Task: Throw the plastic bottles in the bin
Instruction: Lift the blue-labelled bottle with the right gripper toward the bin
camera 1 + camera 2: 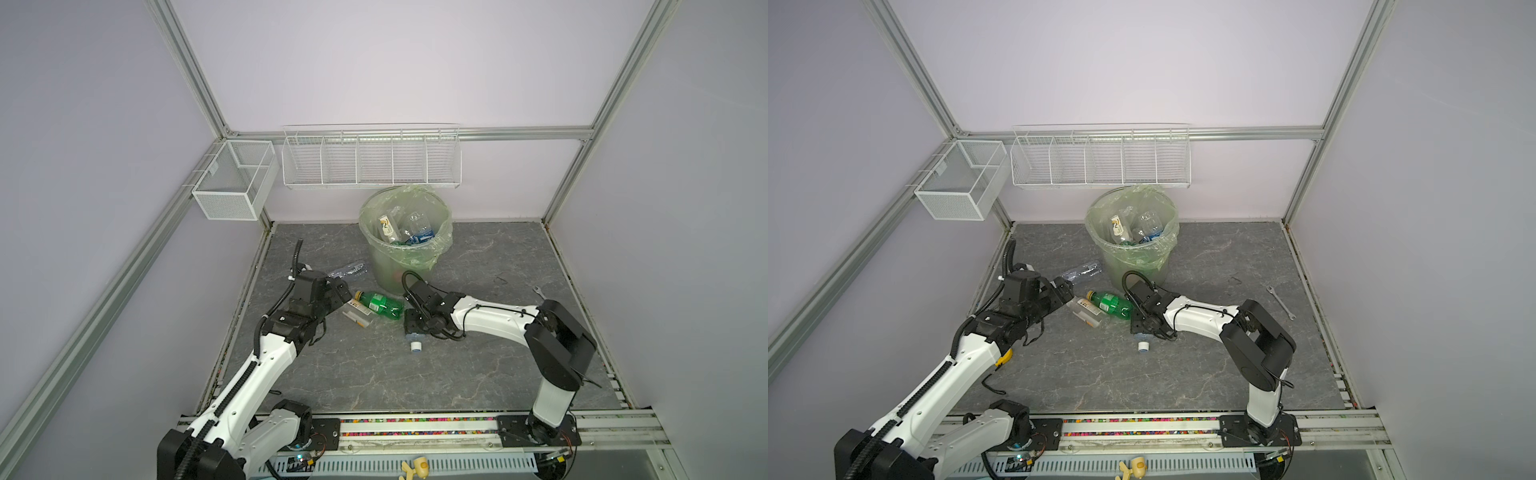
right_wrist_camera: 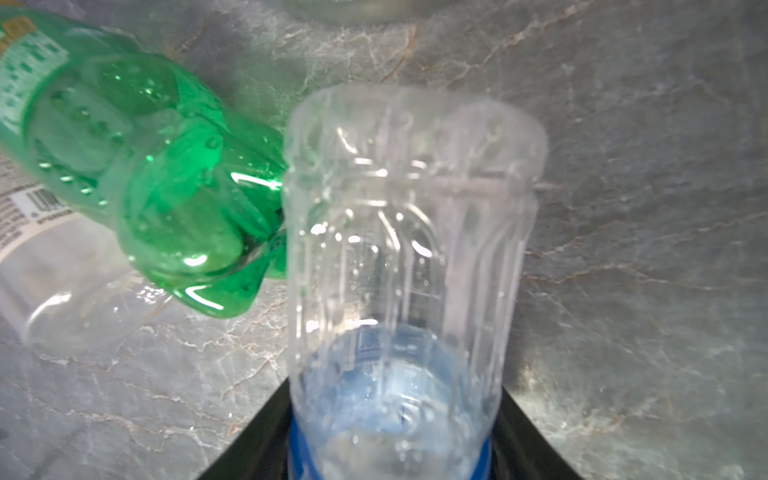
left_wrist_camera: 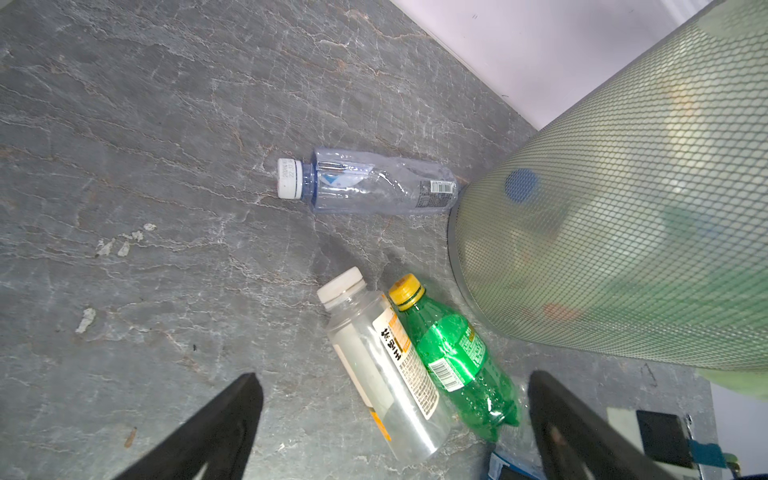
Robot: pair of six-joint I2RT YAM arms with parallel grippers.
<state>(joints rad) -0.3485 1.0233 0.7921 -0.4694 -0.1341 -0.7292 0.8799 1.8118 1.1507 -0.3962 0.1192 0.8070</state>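
Green-lined and translucent, the bin (image 1: 386, 266) stands at the back of the surface (image 1: 478, 374) and already holds several plastic bottles (image 1: 409, 230), so I judge the task well along. Four bottles lie outside it, as far as both top views show.

The right pincer (image 2: 395, 436) is clenched on one of them, the blue-banded bottle (image 2: 411, 232). Its black fingers (image 2: 266, 449) press either side of the blue label. The bottle lies low on the surface, not yet lifted, with its white cap (image 1: 415, 345) pointing away from the bin. Its base appears to touch the green bottle (image 1: 380, 305), which lies flank to flank with the white-capped bottle (image 3: 374, 374).

Over that pair hangs the left pincer (image 3: 392, 376), released, with its jaws wide and empty. The fourth, a crumpled clear bottle (image 3: 374, 187), lies with its base against the bin's wall.

What is left is to lift and drop the gripped bottle, then the other three.
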